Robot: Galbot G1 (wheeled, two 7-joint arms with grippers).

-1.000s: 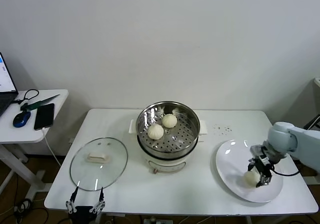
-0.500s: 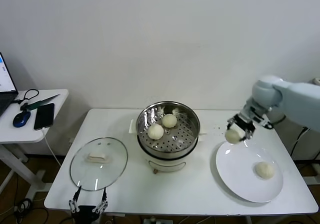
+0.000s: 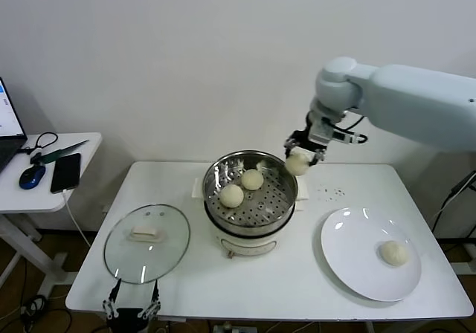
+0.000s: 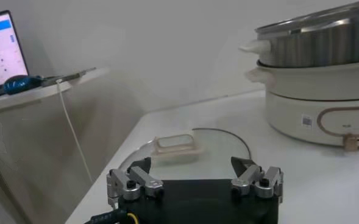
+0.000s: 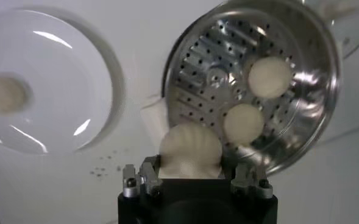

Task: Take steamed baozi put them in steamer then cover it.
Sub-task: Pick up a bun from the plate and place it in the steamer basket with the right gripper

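my right gripper (image 3: 300,157) clamped on a baozi (image 3: 297,163), seems just over steamer (image 3: 251,192) rim | two buns (image 3: 231,195) inside | left gripper (image 4: 194,181) spread wide near cover (image 3: 146,242)

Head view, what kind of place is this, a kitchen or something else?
Probably a lab or office mock-up, not a kitchen: a plain white table against a bare wall, a side desk holding a mouse and phone, and an electric steamer.
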